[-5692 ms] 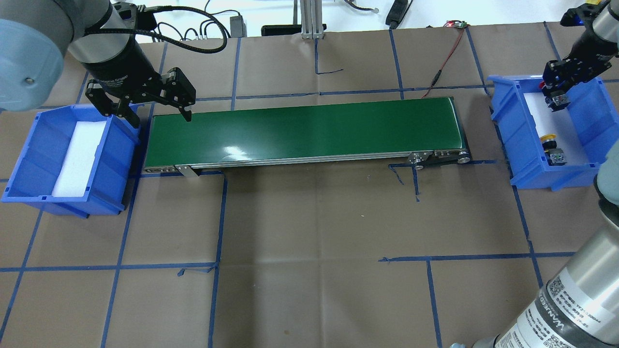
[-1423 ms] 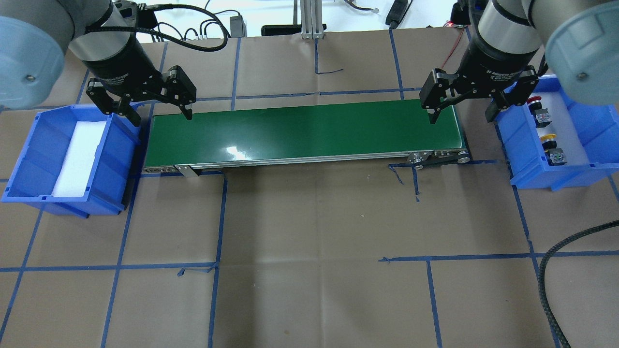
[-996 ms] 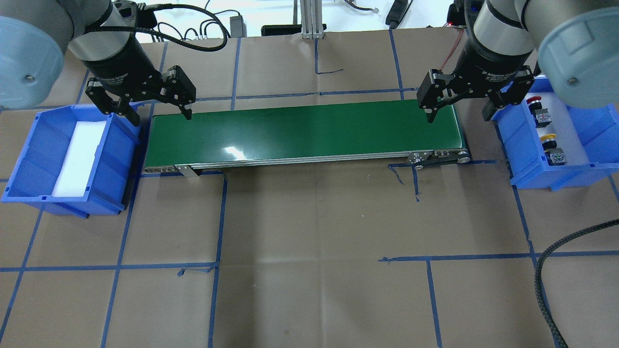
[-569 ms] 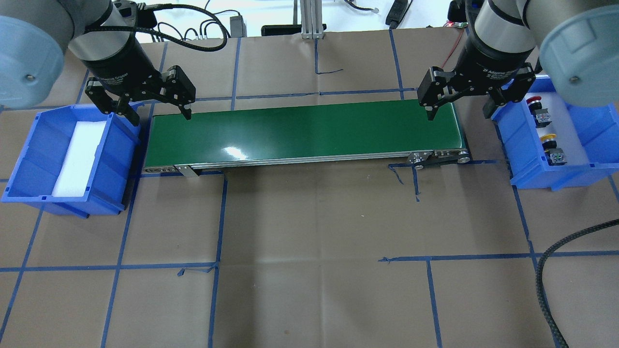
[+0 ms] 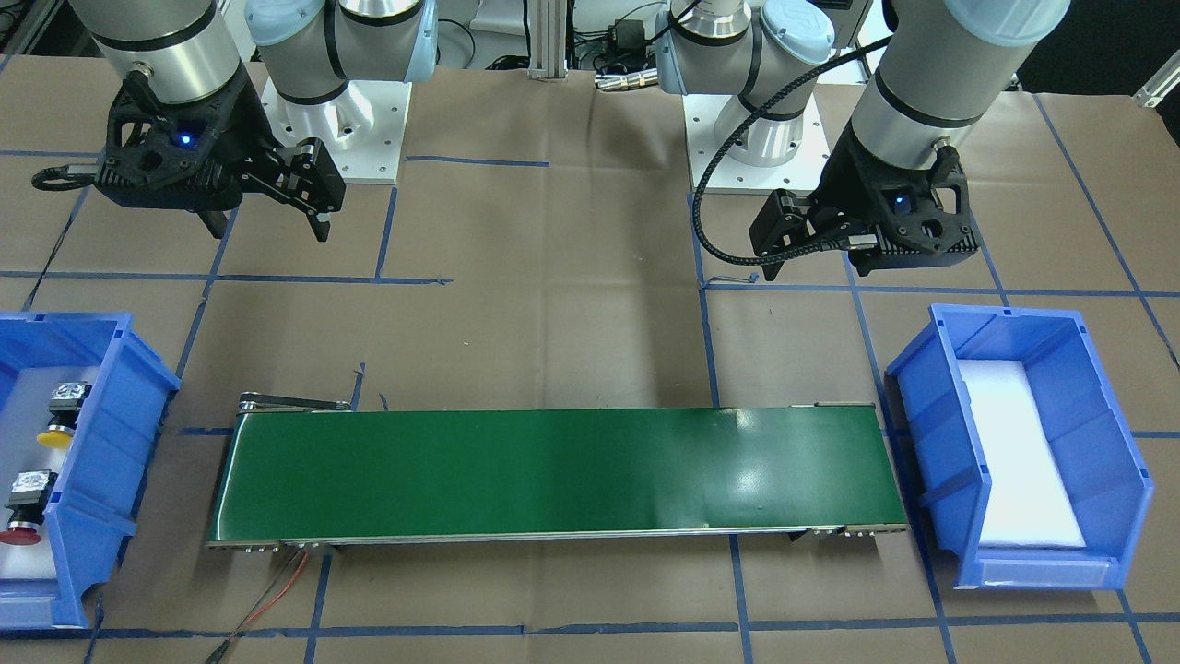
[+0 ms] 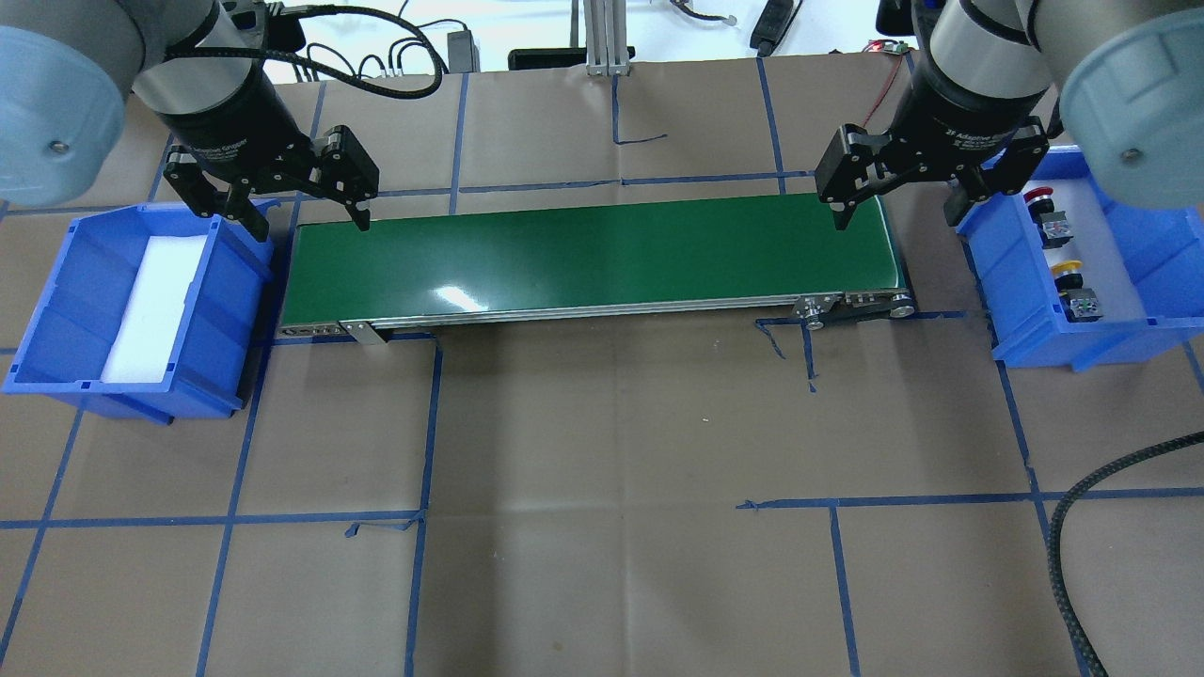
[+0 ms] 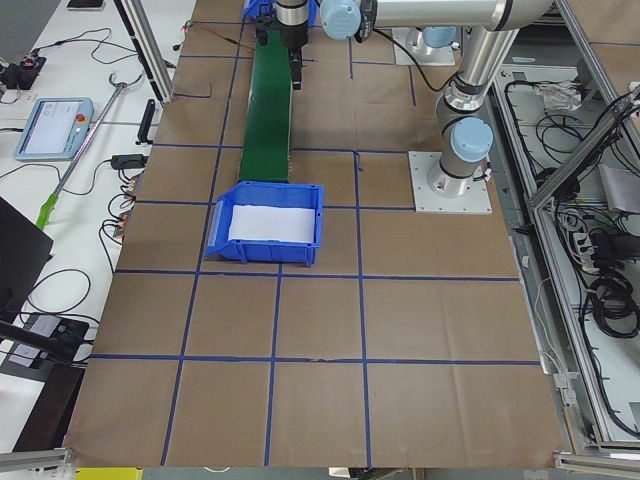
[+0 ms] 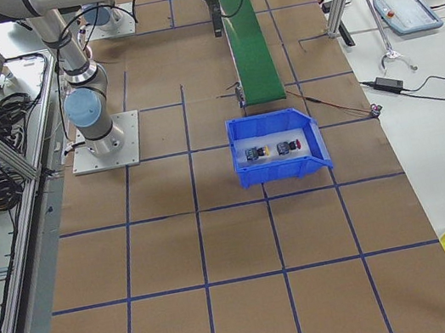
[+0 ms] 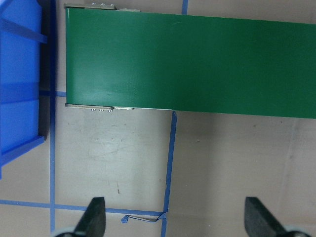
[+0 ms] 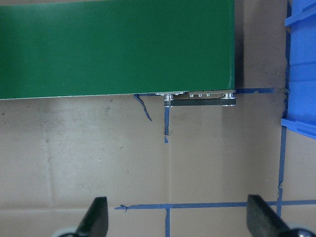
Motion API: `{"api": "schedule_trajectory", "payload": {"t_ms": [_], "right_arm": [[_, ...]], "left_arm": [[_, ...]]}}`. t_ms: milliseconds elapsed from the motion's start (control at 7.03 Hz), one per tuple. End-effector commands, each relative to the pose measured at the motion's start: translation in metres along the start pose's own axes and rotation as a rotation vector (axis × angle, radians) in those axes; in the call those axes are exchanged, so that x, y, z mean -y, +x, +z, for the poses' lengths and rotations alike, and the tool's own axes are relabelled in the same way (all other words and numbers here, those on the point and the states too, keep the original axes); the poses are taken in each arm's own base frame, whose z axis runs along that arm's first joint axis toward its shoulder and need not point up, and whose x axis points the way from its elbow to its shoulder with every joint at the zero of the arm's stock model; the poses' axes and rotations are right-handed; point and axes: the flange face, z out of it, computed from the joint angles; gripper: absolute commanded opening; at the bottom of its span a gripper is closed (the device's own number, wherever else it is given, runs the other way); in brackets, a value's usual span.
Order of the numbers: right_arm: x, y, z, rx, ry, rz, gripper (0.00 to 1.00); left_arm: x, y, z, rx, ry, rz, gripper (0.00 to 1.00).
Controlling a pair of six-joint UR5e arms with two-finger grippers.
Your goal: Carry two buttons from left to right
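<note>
From my station, the wrist cameras cut off both pincers: only two black fingertips poke in at the bottom edge of each view. The side cameras show the grippers too small to read. In the front-facing view, one finger of the left gripper (image 6: 308,224) is hidden behind its black camera housing.

The overhead view settles it. The left gripper is spread wide and holds nothing. It hangs high over bare tabletop, on my side of the left end of the glossy green conveyor belt (image 6: 593,259), beside the blue plastic bin on the left (image 6: 216,310) with its white foam pad (image 6: 155,306). The right gripper (image 6: 900,218) is spread too, and empty. Both fingers are over bare tabletop, on my side of the belt's other end; in this view one overlaps the rim of the blue plastic bin on the right (image 6: 1063,345).

In that right bin lie the yellow mushroom-capped push-button (image 6: 1074,290) and the red-capped push-button (image 6: 1047,214). They rest on their sides on white foam, apart from each other, each with a black collar and a blocky grey-clear body. The matte brown paper tabletop (image 6: 602,423) is gridded with blue tape.
</note>
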Motion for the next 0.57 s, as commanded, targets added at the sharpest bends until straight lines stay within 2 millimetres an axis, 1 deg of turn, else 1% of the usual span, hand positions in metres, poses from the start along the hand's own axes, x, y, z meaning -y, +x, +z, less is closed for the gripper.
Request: {"api": "schedule_trajectory", "payload": {"t_ms": [0, 285, 427], "right_arm": [[0.0001, 0.0002, 0.0007, 0.0, -0.001, 0.001, 1.0], [-0.0007, 0.0002, 0.0003, 0.0, -0.003, 0.0, 1.0], [-0.0006, -0.0009, 0.0031, 0.01, -0.008, 0.0, 1.0]], "left_arm": [[0.0003, 0.0008, -0.0002, 0.001, 0.001, 0.005, 1.0], [-0.0002, 0.0007, -0.001, 0.001, 0.002, 0.031, 1.0], [-0.0002, 0.0007, -0.001, 0.001, 0.002, 0.031, 1.0]]}}
